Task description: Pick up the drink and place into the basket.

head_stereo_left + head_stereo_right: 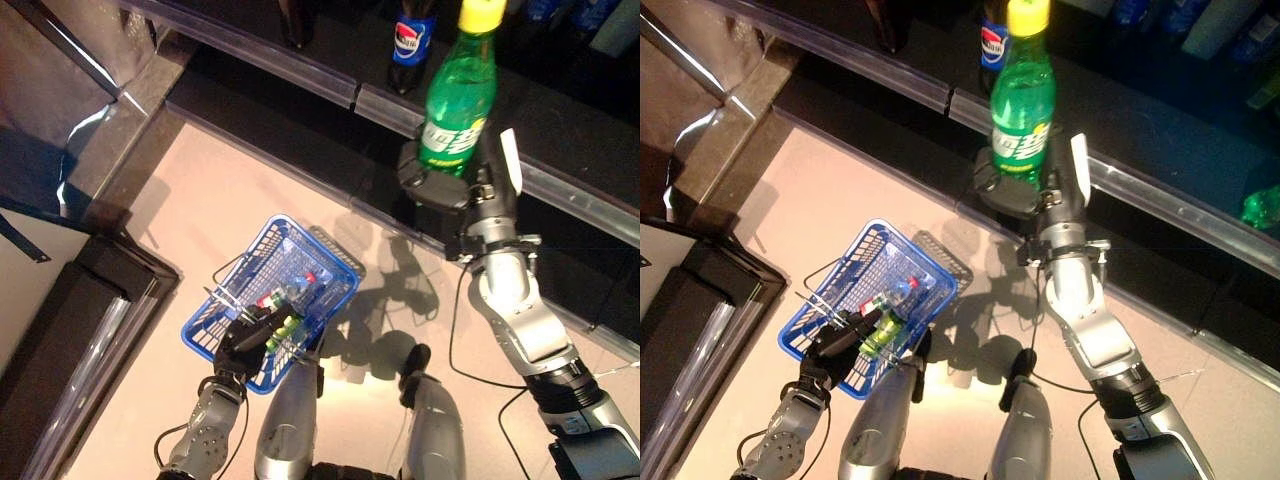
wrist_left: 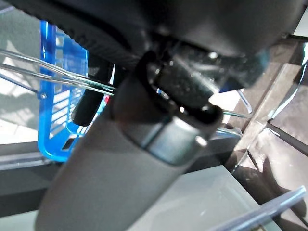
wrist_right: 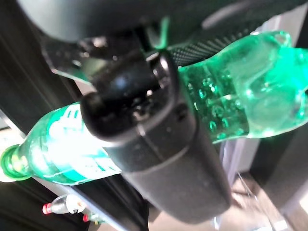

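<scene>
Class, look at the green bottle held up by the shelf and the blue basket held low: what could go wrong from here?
1. The right robot hand grips the green bottle around its middle; it might tip or slip.
2. The blue basket, hanging from the left robot hand, already holds bottles; a dropped bottle may bounce out.

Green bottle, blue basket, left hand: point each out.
green bottle (image 1: 455,95), left eye view, on its label band.
blue basket (image 1: 262,250), left eye view, on its far-left rim.
left hand (image 1: 238,347), left eye view, back of hand at the handles.
</scene>
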You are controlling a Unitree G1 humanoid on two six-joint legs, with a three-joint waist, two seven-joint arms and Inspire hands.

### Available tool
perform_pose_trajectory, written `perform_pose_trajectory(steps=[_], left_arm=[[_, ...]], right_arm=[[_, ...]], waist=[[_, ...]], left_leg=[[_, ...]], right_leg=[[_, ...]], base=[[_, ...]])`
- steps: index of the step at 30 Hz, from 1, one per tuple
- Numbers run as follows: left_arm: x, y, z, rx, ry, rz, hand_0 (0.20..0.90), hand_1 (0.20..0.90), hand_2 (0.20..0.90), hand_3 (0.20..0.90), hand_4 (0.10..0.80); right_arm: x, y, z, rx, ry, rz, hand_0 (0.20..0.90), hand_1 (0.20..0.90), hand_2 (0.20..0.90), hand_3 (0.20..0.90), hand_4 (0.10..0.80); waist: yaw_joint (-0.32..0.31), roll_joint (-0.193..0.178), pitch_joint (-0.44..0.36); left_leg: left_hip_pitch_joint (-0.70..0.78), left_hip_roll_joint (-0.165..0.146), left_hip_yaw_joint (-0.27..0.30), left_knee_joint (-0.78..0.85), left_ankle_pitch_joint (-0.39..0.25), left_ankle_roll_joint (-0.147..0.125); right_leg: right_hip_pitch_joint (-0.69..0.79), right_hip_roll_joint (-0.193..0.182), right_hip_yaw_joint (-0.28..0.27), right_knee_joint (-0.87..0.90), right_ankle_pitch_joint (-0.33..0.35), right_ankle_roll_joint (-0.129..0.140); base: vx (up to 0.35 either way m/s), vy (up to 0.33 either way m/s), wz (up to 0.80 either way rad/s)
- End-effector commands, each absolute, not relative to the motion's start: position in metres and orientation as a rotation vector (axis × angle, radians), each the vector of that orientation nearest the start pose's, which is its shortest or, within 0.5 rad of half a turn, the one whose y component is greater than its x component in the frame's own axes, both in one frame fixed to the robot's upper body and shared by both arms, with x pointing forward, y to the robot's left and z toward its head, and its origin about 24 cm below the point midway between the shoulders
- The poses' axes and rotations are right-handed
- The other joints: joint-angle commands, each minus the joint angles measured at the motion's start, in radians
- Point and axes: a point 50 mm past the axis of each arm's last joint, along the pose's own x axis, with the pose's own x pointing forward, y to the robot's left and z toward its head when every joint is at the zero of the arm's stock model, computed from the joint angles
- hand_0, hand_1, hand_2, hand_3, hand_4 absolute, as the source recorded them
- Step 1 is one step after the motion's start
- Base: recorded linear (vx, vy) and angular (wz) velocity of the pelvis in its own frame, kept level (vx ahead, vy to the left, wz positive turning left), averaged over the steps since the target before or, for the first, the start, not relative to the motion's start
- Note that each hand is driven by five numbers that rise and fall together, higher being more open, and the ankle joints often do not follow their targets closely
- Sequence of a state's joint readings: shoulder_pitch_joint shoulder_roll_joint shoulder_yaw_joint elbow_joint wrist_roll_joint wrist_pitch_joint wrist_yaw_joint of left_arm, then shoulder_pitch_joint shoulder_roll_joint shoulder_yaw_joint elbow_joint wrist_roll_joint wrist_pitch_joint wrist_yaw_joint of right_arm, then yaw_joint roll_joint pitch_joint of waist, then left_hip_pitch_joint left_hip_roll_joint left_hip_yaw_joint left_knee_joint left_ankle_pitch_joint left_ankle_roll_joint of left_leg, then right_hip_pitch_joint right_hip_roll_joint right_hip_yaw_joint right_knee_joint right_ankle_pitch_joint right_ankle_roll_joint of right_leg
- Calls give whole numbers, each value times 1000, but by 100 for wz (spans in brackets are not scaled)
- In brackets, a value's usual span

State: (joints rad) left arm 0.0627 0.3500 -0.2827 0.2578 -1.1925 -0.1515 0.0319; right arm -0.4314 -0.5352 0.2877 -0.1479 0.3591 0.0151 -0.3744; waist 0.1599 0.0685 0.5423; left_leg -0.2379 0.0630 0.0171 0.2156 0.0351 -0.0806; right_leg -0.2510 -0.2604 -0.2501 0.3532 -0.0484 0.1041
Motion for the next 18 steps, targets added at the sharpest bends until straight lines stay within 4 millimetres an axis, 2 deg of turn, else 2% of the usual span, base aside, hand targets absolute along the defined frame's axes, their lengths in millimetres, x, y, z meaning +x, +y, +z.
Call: perform_pose_trajectory(steps=[1,8,12,18], left_arm=[[239,186,93,-713,-275,-264,300,300,300,200,100],[234,168,114,-718,-316,-440,300,300,300,200,100],[228,156,126,-746,-332,-573,300,300,300,200,100],[222,144,140,-742,-364,-721,300,300,300,200,100]], right_arm=[[259,-122,269,7,-898,223,300,300,300,200,100],[268,-102,249,74,-775,225,300,300,300,200,100],[273,-88,232,115,-676,212,300,300,300,200,100],[277,-78,217,128,-592,208,300,300,300,200,100]], waist=[[22,2,-77],[67,6,-107],[99,2,-117],[123,0,-124]], left_leg=[[46,-42,-30,33,-36,49],[64,-51,-68,40,-36,46],[85,-60,-98,32,-38,45],[92,-67,-124,29,-33,42]], right_leg=[[129,48,-56,56,-93,-61],[184,53,-100,48,-104,-70],[218,51,-126,40,-110,-64],[243,51,-148,26,-107,-61]], base=[[32,-18,25],[43,-20,23],[60,-33,24],[44,-14,21]])
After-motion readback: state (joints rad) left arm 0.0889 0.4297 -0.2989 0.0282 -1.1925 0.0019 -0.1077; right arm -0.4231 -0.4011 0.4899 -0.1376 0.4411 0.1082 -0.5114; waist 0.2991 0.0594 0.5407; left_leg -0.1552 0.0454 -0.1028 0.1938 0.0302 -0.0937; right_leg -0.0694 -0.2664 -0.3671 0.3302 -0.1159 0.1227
